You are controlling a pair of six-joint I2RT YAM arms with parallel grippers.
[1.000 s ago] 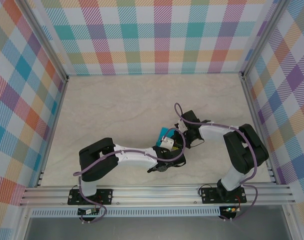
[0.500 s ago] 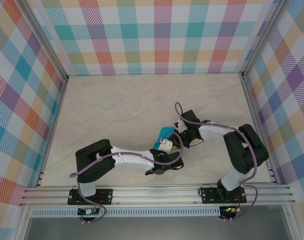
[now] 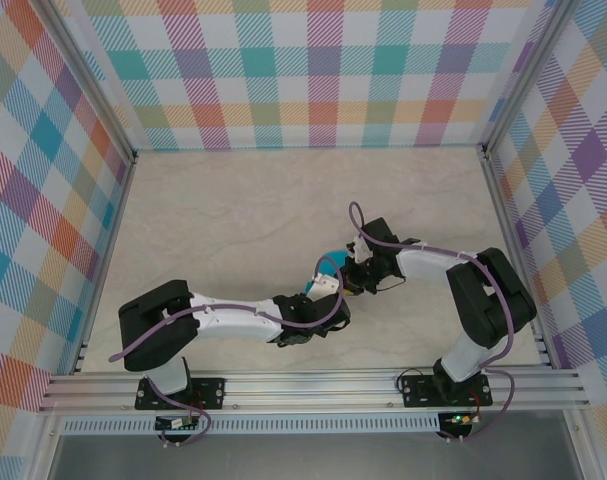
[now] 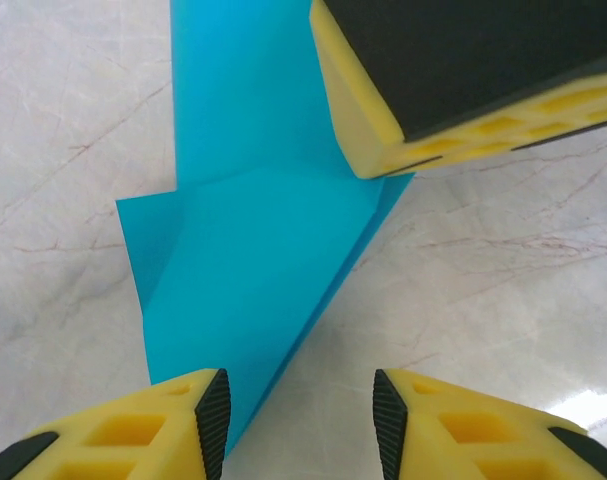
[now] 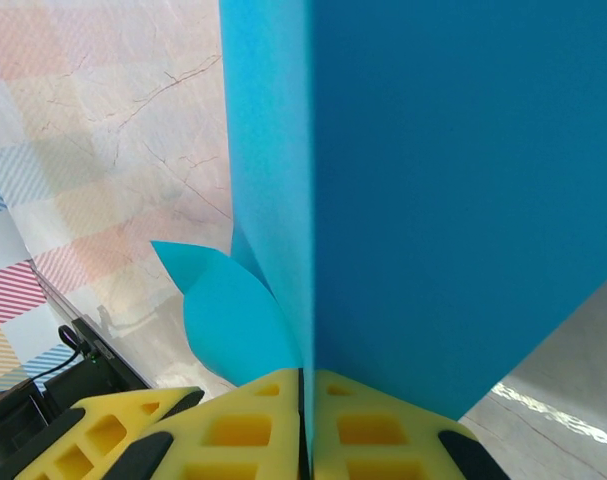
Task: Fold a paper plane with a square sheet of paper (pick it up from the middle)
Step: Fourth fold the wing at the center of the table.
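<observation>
Paper: the teal paper [image 4: 253,260], already creased into a narrow folded shape, is mid-bench between the 2 arms. I cannot tell whether its low end touches the bench [image 3: 233,220].
Right claw: the right claw [image 5: 305,425] is pressed together on the paper's edge, and the sheet rises upright from between its pads. I take it as the anchor, holding the folds steady for the other arm.
Left claw: the left claw [image 4: 298,410] is spread and pinches nothing. The paper's lower corner reaches in beside 1 finger, so it looks lined up to take or press that flap.
Crowding: the 2 claws work almost nose to nose. A right finger [image 4: 453,80] sits just over the paper's upper corner, leaving little room.
Cable: a purple cable [image 3: 355,215] loops above the right wrist, near the work.
Surroundings: the plaid walls [image 3: 313,70] and the front rail [image 3: 313,385] stand well apart from the paper.
</observation>
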